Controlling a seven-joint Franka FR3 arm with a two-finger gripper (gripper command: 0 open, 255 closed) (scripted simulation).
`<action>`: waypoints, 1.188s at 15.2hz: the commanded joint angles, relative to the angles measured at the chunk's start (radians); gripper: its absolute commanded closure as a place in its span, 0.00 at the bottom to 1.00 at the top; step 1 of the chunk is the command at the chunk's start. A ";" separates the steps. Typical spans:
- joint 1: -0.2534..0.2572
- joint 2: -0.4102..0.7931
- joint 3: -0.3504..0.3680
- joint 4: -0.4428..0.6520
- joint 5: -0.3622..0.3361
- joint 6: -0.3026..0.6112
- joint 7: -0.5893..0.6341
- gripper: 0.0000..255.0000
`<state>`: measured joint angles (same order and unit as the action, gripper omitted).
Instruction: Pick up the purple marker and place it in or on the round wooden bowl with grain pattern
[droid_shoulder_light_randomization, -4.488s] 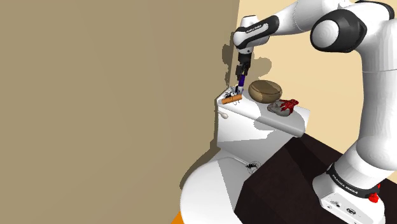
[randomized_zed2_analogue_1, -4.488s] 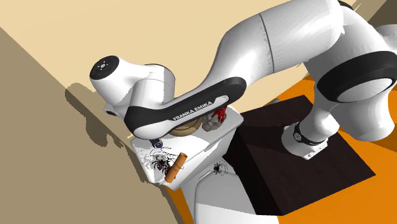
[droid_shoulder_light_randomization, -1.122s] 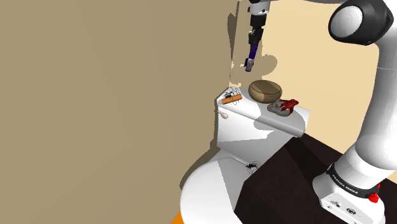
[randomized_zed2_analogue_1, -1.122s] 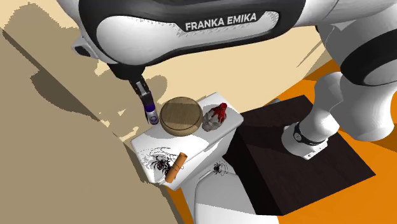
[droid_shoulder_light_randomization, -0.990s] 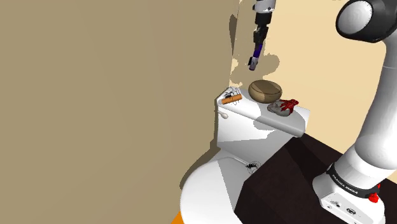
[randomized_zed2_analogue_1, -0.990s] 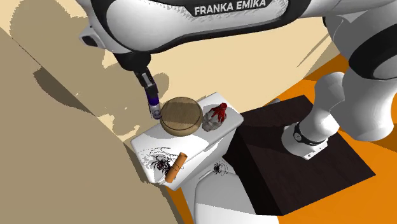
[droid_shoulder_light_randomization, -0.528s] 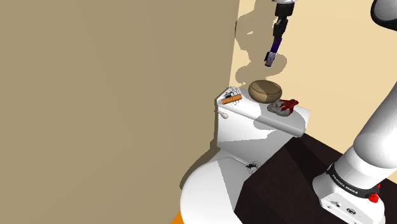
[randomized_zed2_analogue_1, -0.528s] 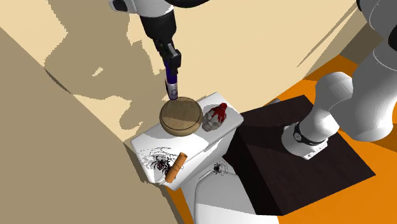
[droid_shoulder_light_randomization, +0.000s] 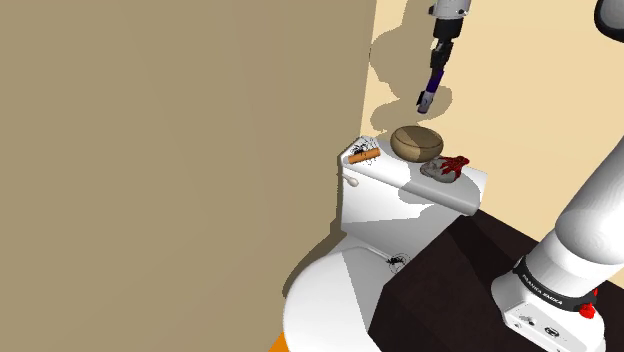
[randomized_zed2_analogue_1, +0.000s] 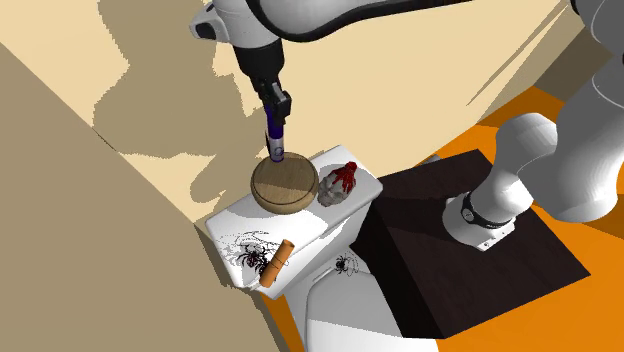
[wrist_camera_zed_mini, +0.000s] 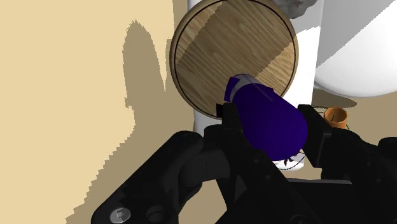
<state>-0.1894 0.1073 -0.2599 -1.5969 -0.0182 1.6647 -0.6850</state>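
The purple marker (droid_shoulder_light_randomization: 432, 84) (randomized_zed2_analogue_1: 275, 134) (wrist_camera_zed_mini: 267, 118) hangs upright in the air, its pale tip pointing down. My black gripper (droid_shoulder_light_randomization: 438, 62) (randomized_zed2_analogue_1: 276, 113) (wrist_camera_zed_mini: 272, 121) is shut on its upper part. The round wooden bowl (droid_shoulder_light_randomization: 417, 143) (randomized_zed2_analogue_1: 285, 183) (wrist_camera_zed_mini: 234, 54) with a grain pattern sits on the white toilet tank lid (droid_shoulder_light_randomization: 388, 173) (randomized_zed2_analogue_1: 312, 226). The marker's tip hovers above the bowl's far rim, well clear of it. In the wrist view the marker sits clasped between both fingers (wrist_camera_zed_mini: 231, 116) with the bowl beyond it.
A red and grey object (droid_shoulder_light_randomization: 445, 168) (randomized_zed2_analogue_1: 339, 182) lies on the lid beside the bowl. An orange-brown cylinder (droid_shoulder_light_randomization: 363, 156) (randomized_zed2_analogue_1: 276, 262) (wrist_camera_zed_mini: 334, 116) and black spider figures (randomized_zed2_analogue_1: 255, 255) lie at the lid's other end. A tan wall (droid_shoulder_light_randomization: 180, 150) stands close by. The dark stand (randomized_zed2_analogue_1: 470, 260) sits on an orange floor.
The gripper has carried the marker up from the lid and sideways toward the bowl. In the last half second it dropped slightly above the bowl's rim.
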 joint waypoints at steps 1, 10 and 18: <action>0.001 -0.001 0.001 -0.031 0.000 0.031 0.002 1.00; 0.002 0.001 0.001 -0.150 0.000 0.151 0.006 1.00; 0.001 0.015 0.002 -0.232 0.003 0.247 0.006 1.00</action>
<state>-0.1886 0.1200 -0.2585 -1.8237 -0.0158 1.9035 -0.6790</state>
